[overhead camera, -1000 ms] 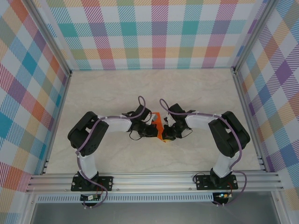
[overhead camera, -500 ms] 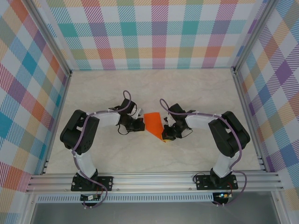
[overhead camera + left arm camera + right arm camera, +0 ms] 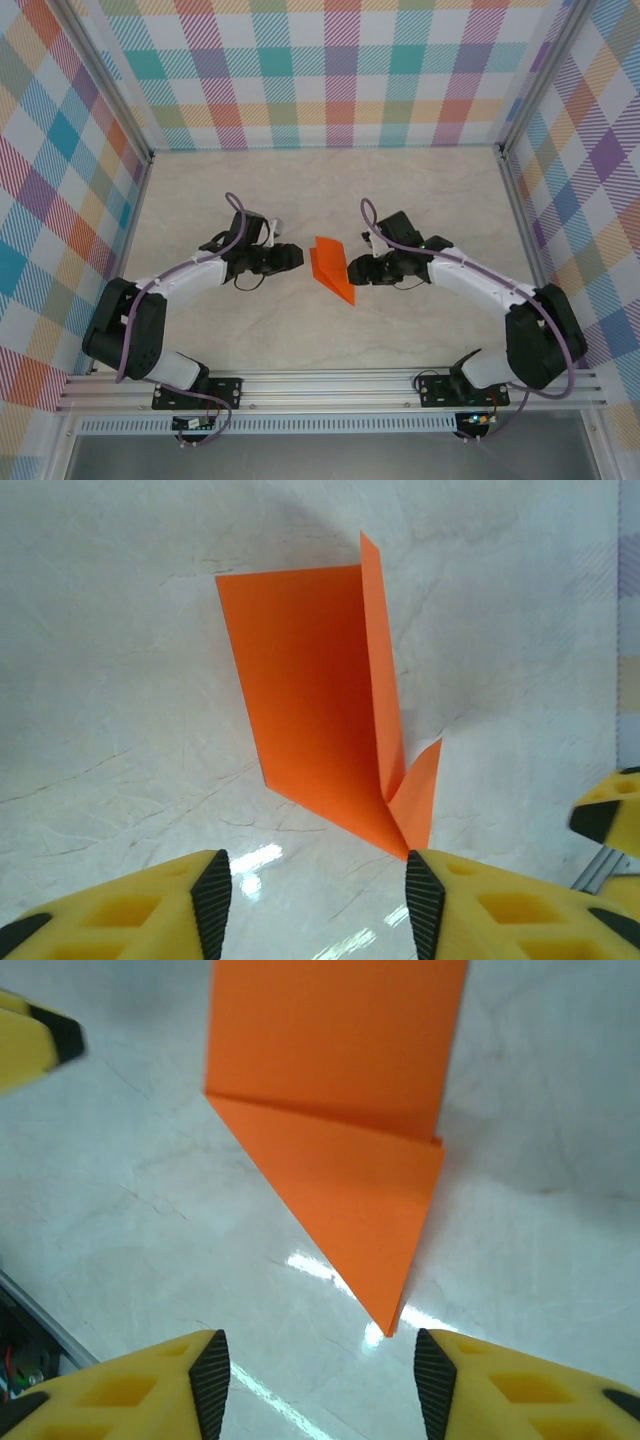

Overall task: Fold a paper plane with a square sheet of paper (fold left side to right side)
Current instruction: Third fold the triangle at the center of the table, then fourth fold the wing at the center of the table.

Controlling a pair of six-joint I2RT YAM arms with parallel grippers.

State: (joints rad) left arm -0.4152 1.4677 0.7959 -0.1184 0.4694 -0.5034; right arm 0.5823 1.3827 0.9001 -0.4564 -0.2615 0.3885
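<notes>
Left gripper (image 3: 292,257): jaws are seen parted, nothing clamped; it is aimed right, at the paper, just short of it.
Right gripper (image 3: 352,270): jaws parted, nothing held; it is aimed left, with the tips just beside the paper's right edge.
Fingers (image 3: 140,920): yellow moulded bodies with black pads at the tips, the same on both grippers.
Orange paper (image 3: 330,268): laid on the table between the two grippers, mid-table.
Top view: the paper is read as a small wedge, tip toward near-right; layers cannot be separated here.
Left wrist view: on the paper (image 3: 310,700) one flap is seen standing off a flat panel along a crease, with a small triangular tab by the tip. The tip lies close to the right-hand pad; contact cannot be told. A yellow finger of the right gripper is caught at the right edge.
Right wrist view: the paper (image 3: 340,1080) is shown as a rectangular panel over a triangle narrowing toward the camera, with a sharp crease across. A left gripper finger is caught top left.
Paper finish: thin, matte, plain, crisp edges.
Arms: both are stretched forward and bent inward, wrists low, facing each other.
Table (image 3: 420,200): white marble look, glossy, with glare spots in the wrist views.
Walls (image 3: 340,70): pastel plaid.
</notes>
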